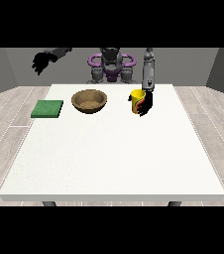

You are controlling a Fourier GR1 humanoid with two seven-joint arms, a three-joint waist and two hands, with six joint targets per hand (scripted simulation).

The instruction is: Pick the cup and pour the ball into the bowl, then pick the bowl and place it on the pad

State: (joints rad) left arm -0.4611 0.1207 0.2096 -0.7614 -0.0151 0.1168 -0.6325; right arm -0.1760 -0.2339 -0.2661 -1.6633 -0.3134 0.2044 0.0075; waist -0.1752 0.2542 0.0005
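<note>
A yellow cup (136,99) stands upright on the table's far right part. The hand at the view's right (146,103) is against the cup's right side, its dark fingers curled round the cup's wall. A brown wooden bowl (89,101) sits to the cup's left, near the table's back middle. A green square pad (47,108) lies flat at the far left. The hand at the view's left (40,62) hangs raised in the air beyond the table's back left corner, fingers drooping and holding nothing. No ball shows; the cup's inside is hidden.
The white table (114,154) stretches wide toward the camera in front of the three things. The robot's torso (111,67) stands behind the back edge. Grey wooden floor surrounds the table.
</note>
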